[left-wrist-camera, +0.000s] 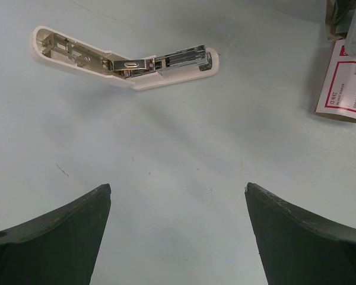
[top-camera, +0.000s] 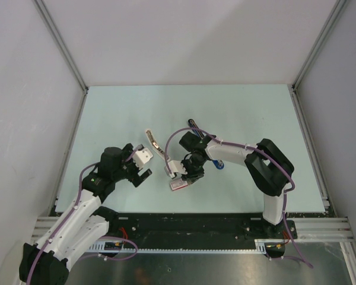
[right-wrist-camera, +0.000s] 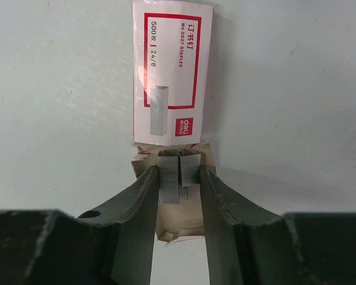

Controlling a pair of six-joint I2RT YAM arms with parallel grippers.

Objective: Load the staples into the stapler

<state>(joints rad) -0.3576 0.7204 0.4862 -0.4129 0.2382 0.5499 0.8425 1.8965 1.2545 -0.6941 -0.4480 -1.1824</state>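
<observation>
**The staples (right-wrist-camera: 169, 178) are sitting in the right gripper (right-wrist-camera: 178, 175)**

Its fingers (right-wrist-camera: 139, 208) are squeezing 2 strips at the box's (right-wrist-camera: 172, 71) open end, near the table's (top-camera: 237, 107) near edge. The left gripper (left-wrist-camera: 177, 187) is hovering, spread wide, near the stapler (left-wrist-camera: 127, 59) — lying unfolded mid-table.

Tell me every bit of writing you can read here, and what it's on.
"订书钉" on the staple box.
"No.0027 STAPLES" on the same box.
"500枚 | 24/8" on the same box.
"deli" in its red square, small.
No writing visible on the stapler.
</observation>
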